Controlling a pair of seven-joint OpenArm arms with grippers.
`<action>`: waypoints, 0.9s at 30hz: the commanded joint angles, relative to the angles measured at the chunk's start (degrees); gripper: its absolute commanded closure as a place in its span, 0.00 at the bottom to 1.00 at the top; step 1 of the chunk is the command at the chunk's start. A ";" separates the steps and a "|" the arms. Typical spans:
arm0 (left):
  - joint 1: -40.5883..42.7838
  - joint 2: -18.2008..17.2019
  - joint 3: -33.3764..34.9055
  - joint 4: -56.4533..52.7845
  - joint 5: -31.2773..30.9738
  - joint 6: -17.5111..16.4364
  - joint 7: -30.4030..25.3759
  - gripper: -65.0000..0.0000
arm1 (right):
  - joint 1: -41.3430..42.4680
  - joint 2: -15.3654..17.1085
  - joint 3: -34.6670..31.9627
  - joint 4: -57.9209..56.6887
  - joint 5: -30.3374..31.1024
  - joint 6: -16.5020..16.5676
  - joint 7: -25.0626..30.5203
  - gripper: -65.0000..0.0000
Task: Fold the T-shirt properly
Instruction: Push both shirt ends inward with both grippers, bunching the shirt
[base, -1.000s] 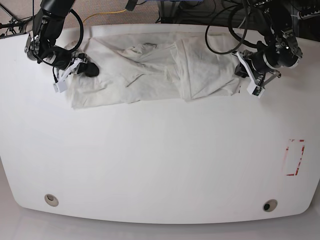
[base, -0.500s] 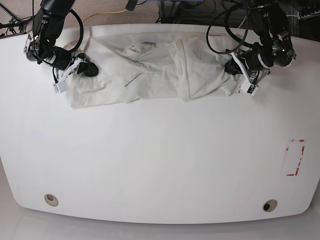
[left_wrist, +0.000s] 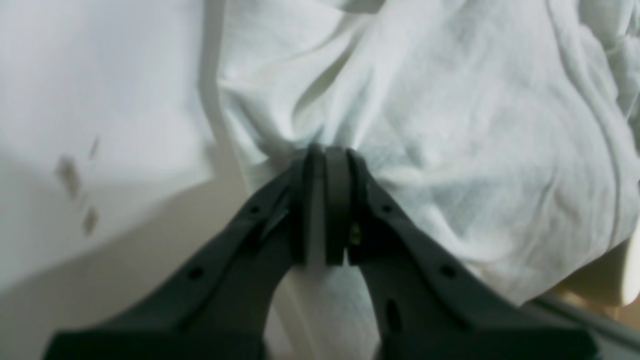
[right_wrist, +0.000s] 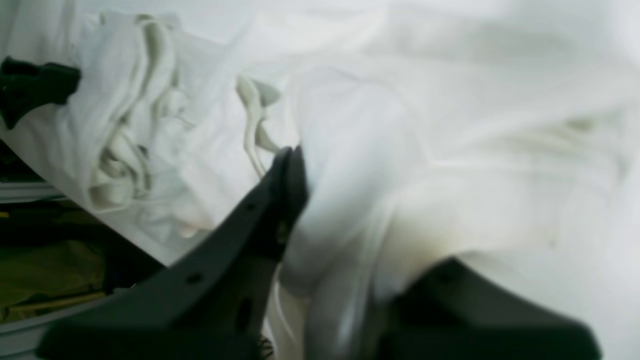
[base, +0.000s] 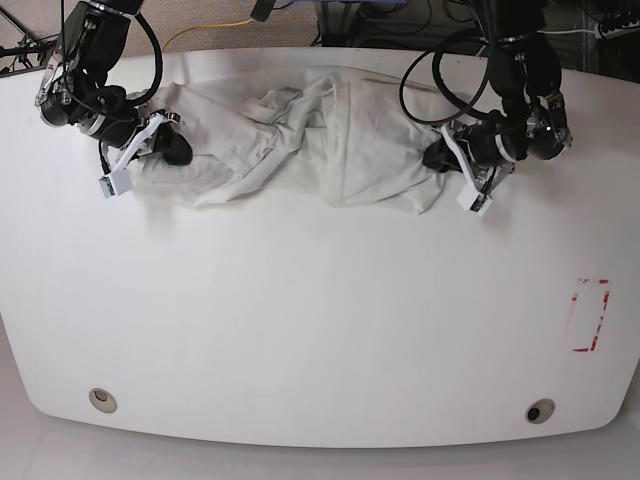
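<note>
The cream-white T-shirt (base: 300, 140) lies bunched and wrinkled across the far part of the white table (base: 320, 320), with no print showing. My left gripper (base: 440, 158) is at the shirt's right end in the base view. In the left wrist view it (left_wrist: 325, 155) is shut on a pinch of the T-shirt (left_wrist: 475, 125). My right gripper (base: 178, 148) is at the shirt's left end. In the right wrist view it (right_wrist: 300, 165) is shut on the T-shirt (right_wrist: 450, 125), and the fabric drapes over and hides one finger.
A red rectangular outline (base: 588, 315) is marked near the table's right edge. Two round holes (base: 102, 400) (base: 540, 411) sit near the front edge. Black cables (base: 440, 70) loop by the left arm, and a yellow cable (base: 215, 28) lies behind the table.
My left gripper has moved toward the table's middle, dragging its end of the shirt with it. The shirt has gone from bunched to bunched and a little narrower. The right gripper has risen a little.
</note>
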 joint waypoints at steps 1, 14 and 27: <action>-1.96 0.27 0.22 -2.85 1.92 0.14 1.23 0.93 | 0.16 0.88 0.39 4.04 1.28 -0.80 1.14 0.96; -10.75 5.11 0.30 -23.07 1.83 0.14 -11.43 0.93 | -5.38 0.44 0.39 14.59 1.46 -6.25 1.14 0.96; -9.26 8.18 0.30 -30.19 1.92 10.03 -20.31 0.93 | -11.45 0.18 7.33 14.94 11.57 -11.35 1.41 0.96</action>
